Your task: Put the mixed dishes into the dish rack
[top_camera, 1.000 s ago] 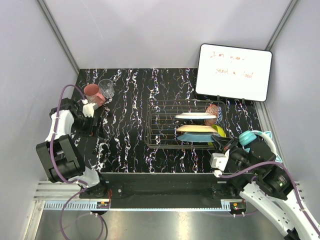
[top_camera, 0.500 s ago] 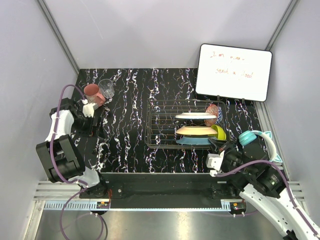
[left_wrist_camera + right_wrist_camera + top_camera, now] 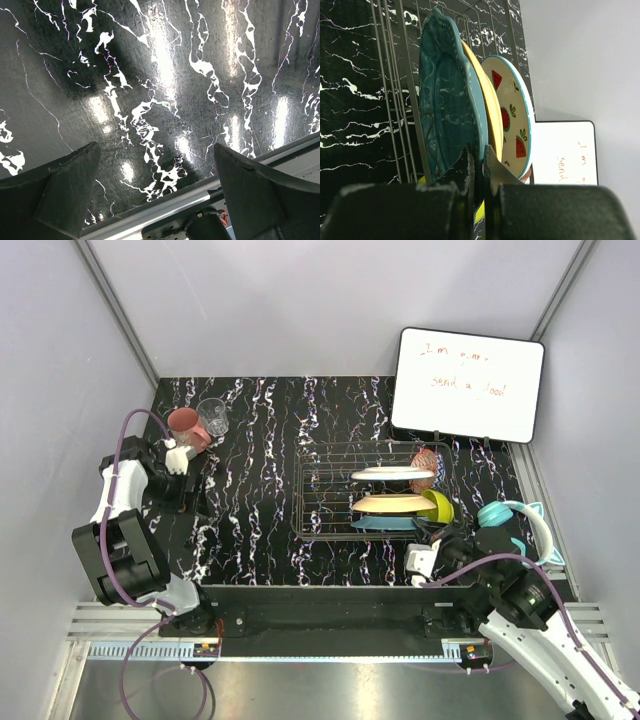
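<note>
The dish rack (image 3: pixel 325 502) holds three plates on edge: the white watermelon plate (image 3: pixel 392 473), the peach plate (image 3: pixel 393 503) and the teal plate (image 3: pixel 385 524). The lime-green bowl (image 3: pixel 441 506) and the red-white patterned bowl (image 3: pixel 427 460) sit at its right end. My right gripper (image 3: pixel 438 537) is shut just off the rack's near right corner. In the right wrist view its tips (image 3: pixel 480 152) hold the teal plate (image 3: pixel 447 100) by its rim. The pink mug (image 3: pixel 183 425) and the clear glass (image 3: pixel 212 416) stand far left. Near them my left gripper (image 3: pixel 188 490) hangs open; in the left wrist view, the gripper (image 3: pixel 156 150) frames bare tabletop.
A whiteboard (image 3: pixel 467 385) with red writing leans at the back right. Small teal curved objects (image 3: pixel 500 512) lie by the right arm. The metal front rail (image 3: pixel 200 200) runs just under my left gripper. Grey walls close in both sides.
My right arm has come down a little at the rack. The rack and its plates have shifted slightly right. The left arm has not moved.
</note>
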Tool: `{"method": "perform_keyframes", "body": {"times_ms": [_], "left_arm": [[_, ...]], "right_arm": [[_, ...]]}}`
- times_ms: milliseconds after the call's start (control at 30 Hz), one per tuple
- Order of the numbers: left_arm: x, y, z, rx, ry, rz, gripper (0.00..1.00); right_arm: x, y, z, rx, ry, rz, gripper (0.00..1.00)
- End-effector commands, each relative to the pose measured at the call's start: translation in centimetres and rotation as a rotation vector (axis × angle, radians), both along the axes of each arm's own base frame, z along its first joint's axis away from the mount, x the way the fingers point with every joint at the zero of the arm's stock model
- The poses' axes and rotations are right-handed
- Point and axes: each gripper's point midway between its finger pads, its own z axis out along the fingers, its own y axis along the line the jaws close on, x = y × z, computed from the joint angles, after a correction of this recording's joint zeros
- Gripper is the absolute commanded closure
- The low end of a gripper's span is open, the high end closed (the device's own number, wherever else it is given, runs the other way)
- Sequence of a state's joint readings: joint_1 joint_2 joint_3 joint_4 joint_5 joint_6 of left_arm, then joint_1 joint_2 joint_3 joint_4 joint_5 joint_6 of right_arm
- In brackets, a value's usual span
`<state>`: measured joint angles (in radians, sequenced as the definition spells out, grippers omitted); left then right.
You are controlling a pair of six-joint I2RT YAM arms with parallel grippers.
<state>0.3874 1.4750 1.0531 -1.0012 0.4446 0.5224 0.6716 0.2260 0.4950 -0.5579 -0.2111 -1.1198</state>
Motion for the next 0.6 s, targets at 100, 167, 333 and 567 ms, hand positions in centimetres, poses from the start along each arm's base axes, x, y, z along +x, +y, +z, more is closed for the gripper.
{"method": "perform_keyframes", "body": {"times_ms": [100, 167, 333, 567], "left_arm": [[0.8, -0.5, 0.8, -0.031, -0.040, -0.009, 0.01], [0.9, -0.6, 1.1, -0.038, -0.046, -0.005, 0.01], [1.6, -0.8, 2.3, -0.048, -0.078, 0.000, 0.01], [3.2, -2.4, 5.7, -0.120, -0.137, 0.006, 0.01]], "right_arm": [[1.0, 0.3, 2.0, 0.083, -0.005, -0.049, 0.89], [1.0, 0.3, 1.8, 0.091, 0.014, -0.058, 0.78], [0.8, -0.1, 1.9, 0.096, 0.044, -0.078, 0.50], [-0.2, -0.9, 4.5, 0.161, 0.047, -0.096, 0.00]]}}
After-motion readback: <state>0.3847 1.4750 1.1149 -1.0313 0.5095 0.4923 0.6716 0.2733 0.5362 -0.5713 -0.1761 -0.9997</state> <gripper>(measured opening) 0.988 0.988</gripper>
